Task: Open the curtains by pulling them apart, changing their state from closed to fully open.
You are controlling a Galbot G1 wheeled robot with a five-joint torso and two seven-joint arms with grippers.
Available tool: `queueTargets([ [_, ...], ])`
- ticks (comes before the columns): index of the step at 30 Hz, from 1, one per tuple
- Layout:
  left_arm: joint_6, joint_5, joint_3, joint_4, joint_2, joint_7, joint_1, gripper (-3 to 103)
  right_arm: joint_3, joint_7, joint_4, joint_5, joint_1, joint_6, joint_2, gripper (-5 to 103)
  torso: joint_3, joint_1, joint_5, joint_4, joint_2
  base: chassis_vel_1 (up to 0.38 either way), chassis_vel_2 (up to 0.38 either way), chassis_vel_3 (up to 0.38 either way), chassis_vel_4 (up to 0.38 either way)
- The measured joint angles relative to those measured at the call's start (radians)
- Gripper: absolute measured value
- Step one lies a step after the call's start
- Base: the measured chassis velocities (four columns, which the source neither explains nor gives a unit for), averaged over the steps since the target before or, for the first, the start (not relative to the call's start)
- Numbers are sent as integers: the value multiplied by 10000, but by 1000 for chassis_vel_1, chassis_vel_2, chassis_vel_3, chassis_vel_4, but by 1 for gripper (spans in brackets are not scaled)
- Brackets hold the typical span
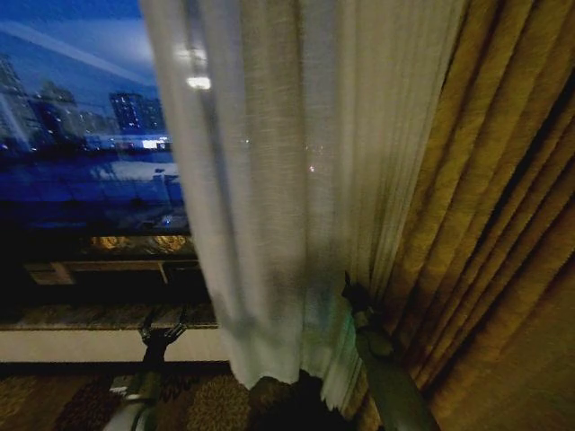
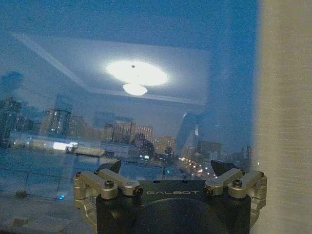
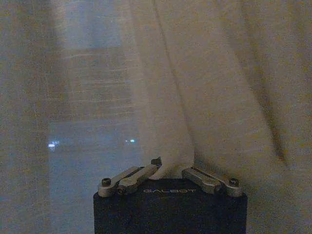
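Observation:
A sheer cream-white curtain (image 1: 296,180) hangs bunched in the middle of the head view, its pleats gathered toward the right. My right gripper (image 1: 352,290) is pressed into the panel's lower right folds. In the right wrist view the right gripper (image 3: 170,168) is shut on a fold of the curtain (image 3: 195,87), with the fabric rising from between the fingers. My left gripper (image 1: 162,337) stands open low at the left, in front of the bare window, apart from the fabric. In the left wrist view the left gripper (image 2: 165,168) faces the glass, with the curtain's edge (image 2: 285,117) to one side.
Thick golden-brown drapes (image 1: 503,224) hang right of the sheer panel, close to my right arm. The uncovered window (image 1: 81,135) shows a night city and a reflected ceiling lamp (image 2: 136,75). A low sill (image 1: 90,314) runs under the glass above patterned carpet (image 1: 198,400).

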Motion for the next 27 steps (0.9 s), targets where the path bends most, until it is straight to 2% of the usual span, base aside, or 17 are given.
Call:
queueTargets([
  [2,0,0,-3,0,1,-1,0,100,20,68,-195,-81,115,-21,-62,0,0,-1,12,0,0,68,31,-41,-50],
  [5,0,0,-2,0,0,-1,0,100,157,195,-471,-113,282,-31,-172,0,0,0,8,-3,0,0,0,0,0],
  [8,0,0,5,-1,-3,1,0,100,539,822,-1094,-135,509,-28,-556,0,0,0,12,-6,0,0,0,0,0],
  [18,0,-1,5,-1,-2,3,0,100,983,1651,-1355,-125,395,-61,-1226,0,0,-1,11,-6,0,0,0,0,0],
  [25,0,0,6,-2,-2,4,0,100,866,1727,-745,-42,-4,-128,-1193,0,0,0,12,-8,-1,0,0,0,0],
  [27,0,0,6,-2,-3,4,0,100,738,1544,-295,154,-228,-241,-1120,-2,0,0,12,-7,0,0,0,0,0],
])
